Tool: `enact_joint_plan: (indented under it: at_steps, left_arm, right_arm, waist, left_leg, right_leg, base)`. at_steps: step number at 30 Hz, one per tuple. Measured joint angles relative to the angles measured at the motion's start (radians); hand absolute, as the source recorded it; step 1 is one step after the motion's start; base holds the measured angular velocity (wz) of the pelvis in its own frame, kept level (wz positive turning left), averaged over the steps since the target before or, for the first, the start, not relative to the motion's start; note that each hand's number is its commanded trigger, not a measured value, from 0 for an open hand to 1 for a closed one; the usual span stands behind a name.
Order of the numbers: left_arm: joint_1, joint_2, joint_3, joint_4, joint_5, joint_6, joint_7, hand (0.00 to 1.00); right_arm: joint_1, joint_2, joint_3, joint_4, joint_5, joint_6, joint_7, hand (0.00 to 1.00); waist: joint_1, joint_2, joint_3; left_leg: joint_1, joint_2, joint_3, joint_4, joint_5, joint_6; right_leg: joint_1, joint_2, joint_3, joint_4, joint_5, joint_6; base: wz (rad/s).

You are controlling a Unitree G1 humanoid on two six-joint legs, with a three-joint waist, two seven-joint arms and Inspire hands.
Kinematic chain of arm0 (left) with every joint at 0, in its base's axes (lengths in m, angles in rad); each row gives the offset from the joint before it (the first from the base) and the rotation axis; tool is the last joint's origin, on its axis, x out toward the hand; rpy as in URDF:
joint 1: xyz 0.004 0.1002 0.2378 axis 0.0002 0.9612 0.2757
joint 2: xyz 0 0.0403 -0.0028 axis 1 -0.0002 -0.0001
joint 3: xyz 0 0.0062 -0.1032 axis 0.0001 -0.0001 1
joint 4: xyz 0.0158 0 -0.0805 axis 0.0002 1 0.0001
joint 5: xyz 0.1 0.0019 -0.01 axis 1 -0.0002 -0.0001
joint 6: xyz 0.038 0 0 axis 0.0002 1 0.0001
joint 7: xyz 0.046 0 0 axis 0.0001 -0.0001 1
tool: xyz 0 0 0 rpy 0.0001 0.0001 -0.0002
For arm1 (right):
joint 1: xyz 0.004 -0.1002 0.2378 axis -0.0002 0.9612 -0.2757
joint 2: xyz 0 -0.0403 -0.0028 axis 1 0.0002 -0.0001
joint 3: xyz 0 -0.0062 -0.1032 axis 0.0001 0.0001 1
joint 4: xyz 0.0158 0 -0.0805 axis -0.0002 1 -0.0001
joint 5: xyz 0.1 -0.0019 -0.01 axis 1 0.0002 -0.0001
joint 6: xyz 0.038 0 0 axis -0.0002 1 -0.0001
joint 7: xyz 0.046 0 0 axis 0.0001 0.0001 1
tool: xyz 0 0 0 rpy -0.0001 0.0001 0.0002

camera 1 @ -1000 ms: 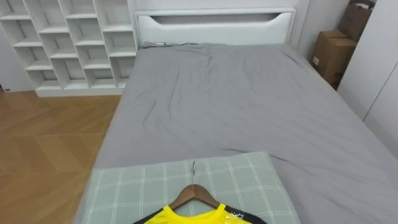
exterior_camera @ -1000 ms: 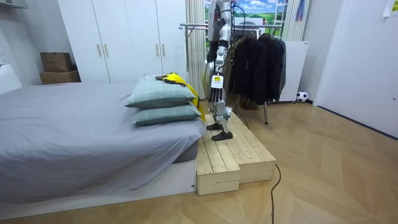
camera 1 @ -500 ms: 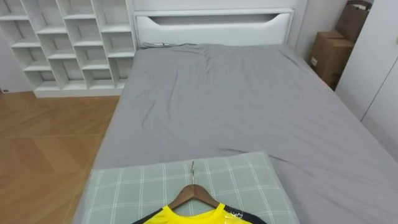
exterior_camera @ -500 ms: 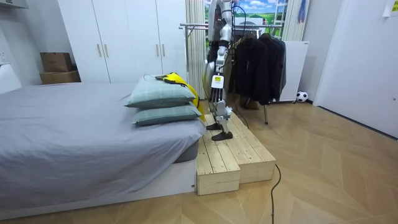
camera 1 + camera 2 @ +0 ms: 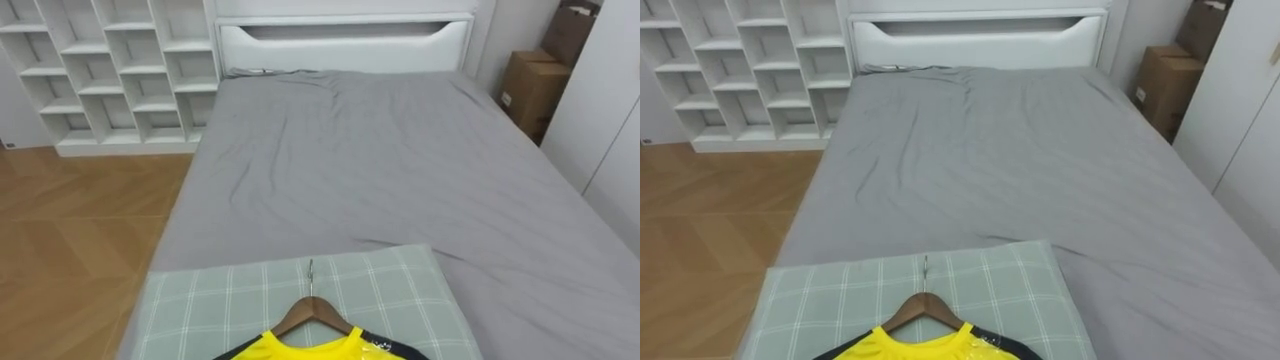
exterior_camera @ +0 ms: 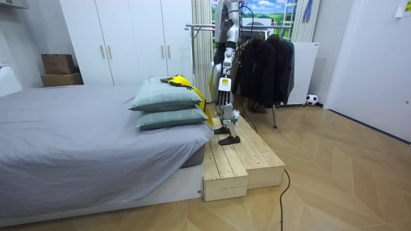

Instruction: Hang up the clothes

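Nothing on the bed has moved since the earlier pictures, and the robot stands just as it did. It is on the wooden step (image 6: 241,160) at the foot edge of the bed (image 5: 380,170), facing the headboard.

The yellow shirt (image 5: 310,347) is already on its wooden hanger (image 5: 313,312). Both lie flat at the near edge of the green checked pillow (image 5: 220,300), right below the robot's head. The hanger's hook points away from the robot, toward the far edge of the pillow. In the room view two pillows are stacked at the foot edge of the bed. That likely lifts the shirt up so it is easy to reach.

The left hand (image 6: 222,82) hangs by the robot's side in the room view – it is spread open. It is well apart from the shirt, so the pick-up has not begun.

The clothes rail (image 6: 205,27) with dark coats (image 6: 266,64) stands just behind the robot – so once it has the hanger, it will likely have to turn around to hang it.
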Motion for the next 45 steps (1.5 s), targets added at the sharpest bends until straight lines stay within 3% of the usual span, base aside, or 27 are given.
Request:
enact_joint_plan:
  at_steps: [12, 19, 22, 26, 34, 38, 42, 45]
  left_arm:
    - [0.001, -0.001, 0.086, -0.061, -0.134, -0.011, 0.089, 0.00]
    - [0.021, 0.001, 0.173, -0.105, -0.189, -0.056, 0.199, 0.00]
    - [0.025, 0.006, 0.176, -0.138, -0.191, -0.072, 0.269, 0.00]
    - [0.032, 0.016, 0.201, -0.170, -0.191, -0.119, 0.353, 0.00]
    - [0.042, 0.023, 0.201, -0.181, -0.190, -0.153, 0.462, 0.00]
    - [0.052, 0.023, 0.200, -0.248, -0.189, -0.186, 0.544, 0.00]
    - [0.055, 0.023, 0.200, -0.310, -0.189, -0.193, 0.601, 0.00]
    - [0.053, 0.023, 0.190, -0.351, -0.188, -0.225, 0.636, 0.00]
  right_arm:
    - [0.000, 0.000, -0.011, -0.004, 0.002, 0.000, -0.051, 0.00]
    - [0.009, -0.006, -0.048, -0.004, 0.067, -0.001, -0.068, 0.00]
    - [0.010, -0.011, -0.066, -0.004, 0.066, -0.003, -0.080, 0.00]
    - [0.018, -0.015, -0.069, -0.004, 0.066, -0.013, -0.081, 0.00]
    - [0.020, -0.025, -0.067, -0.002, 0.065, -0.032, -0.081, 0.00]
    - [0.022, -0.029, -0.066, -0.003, 0.063, -0.034, -0.091, 0.00]
    - [0.022, -0.030, -0.064, -0.004, 0.062, -0.041, -0.098, 0.00]
    - [0.022, -0.032, -0.057, -0.005, 0.064, -0.051, -0.098, 0.00]
  waist:
    - [0.002, 0.009, -0.0021]
    - [0.007, 0.001, -0.0015]
    - [0.024, 0.005, -0.0044]
    - [0.033, 0.010, -0.0080]
    - [0.040, 0.022, -0.0098]
    - [0.053, 0.028, -0.0091]
    - [0.054, 0.025, -0.0068]
    - [0.055, 0.019, -0.0052]
  left_leg:
    - [0.001, -0.001, -0.008, -0.002, 0.000, 0.000]
    - [0.015, -0.002, -0.009, -0.004, 0.000, 0.000]
    - [0.015, -0.002, -0.011, -0.004, 0.000, 0.000]
    - [0.018, -0.003, -0.022, -0.003, 0.000, 0.000]
    - [0.017, -0.004, -0.026, -0.003, 0.000, 0.000]
    - [0.017, -0.005, -0.027, -0.007, 0.000, 0.000]
    - [0.015, -0.010, -0.029, -0.008, 0.000, 0.000]
    - [0.014, -0.011, -0.030, -0.008, 0.000, 0.000]
  right_leg:
    - [0.010, 0.001, -0.006, -0.006, 0.001, 0.000]
    - [0.017, 0.001, -0.005, -0.007, -0.001, 0.001]
    - [0.014, -0.001, -0.015, -0.007, -0.001, 0.001]
    - [0.022, -0.003, -0.027, -0.006, -0.001, 0.001]
    - [0.024, -0.001, -0.030, -0.004, 0.000, 0.001]
    - [0.023, 0.000, -0.028, -0.004, 0.000, 0.001]
    - [0.021, -0.001, -0.028, -0.005, 0.000, 0.001]
    - [0.021, -0.002, -0.027, -0.006, 0.000, 0.001]
  base:
    - [0.02]
    - [0.00]
    - [0.03]
    - [0.05]
    - [0.01]
    - [0.00]
    - [0.00]
    - [0.00]
